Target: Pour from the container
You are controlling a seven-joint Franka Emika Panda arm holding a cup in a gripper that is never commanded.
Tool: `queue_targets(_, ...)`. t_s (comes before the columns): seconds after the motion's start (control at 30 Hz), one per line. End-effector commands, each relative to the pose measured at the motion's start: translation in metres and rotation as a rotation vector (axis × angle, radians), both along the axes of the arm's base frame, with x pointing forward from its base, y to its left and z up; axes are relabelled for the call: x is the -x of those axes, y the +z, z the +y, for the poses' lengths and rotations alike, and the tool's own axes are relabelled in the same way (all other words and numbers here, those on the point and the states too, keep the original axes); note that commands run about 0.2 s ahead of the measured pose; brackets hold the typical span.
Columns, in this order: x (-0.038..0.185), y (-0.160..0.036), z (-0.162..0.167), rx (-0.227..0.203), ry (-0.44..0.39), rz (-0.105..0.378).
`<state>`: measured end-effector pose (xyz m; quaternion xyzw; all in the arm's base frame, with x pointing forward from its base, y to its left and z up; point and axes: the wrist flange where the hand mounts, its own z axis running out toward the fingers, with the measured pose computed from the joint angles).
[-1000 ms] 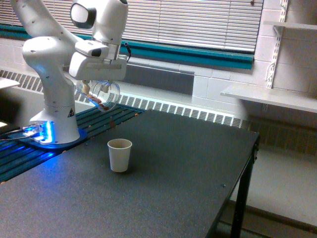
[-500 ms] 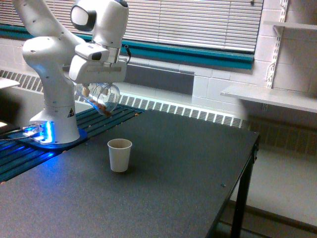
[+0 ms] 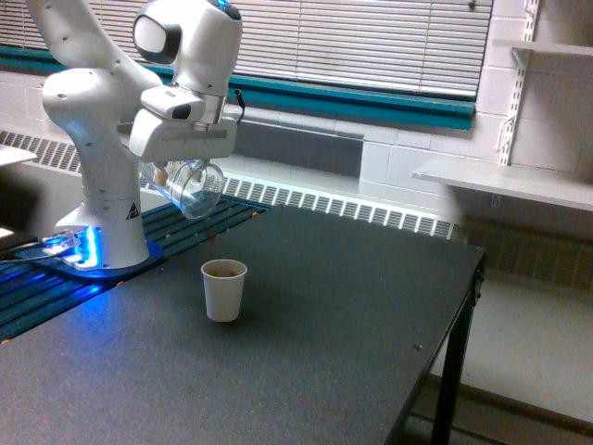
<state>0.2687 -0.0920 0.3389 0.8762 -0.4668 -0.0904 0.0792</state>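
The clear round container hangs tilted in the air, its wide mouth turned down and toward the exterior view's right. My gripper is shut on it from above. No contents show inside the container. Below it and a little to the right, a small white paper cup stands upright on the dark table. Something brown shows at the paper cup's mouth. The container is well above the paper cup and does not touch it.
The arm's white base stands at the table's left end on a blue-lit plate. A radiator grille runs behind the table. White wall shelves hang at the right. The table's right edge drops off to the floor.
The container has tipped further over the last second. The brown bits that lay inside it are gone from it, and brown now shows in the paper cup. The gripper sank slightly.
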Motion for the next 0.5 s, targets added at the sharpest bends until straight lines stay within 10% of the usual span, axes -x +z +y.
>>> queue_targets(0.03, -0.0027, -0.0032, -0.0011, -0.008, 0.027, 0.002)
queue_targets(0.5, -0.0069, -0.0028, -0.006, -0.014, 0.036, -0.016)
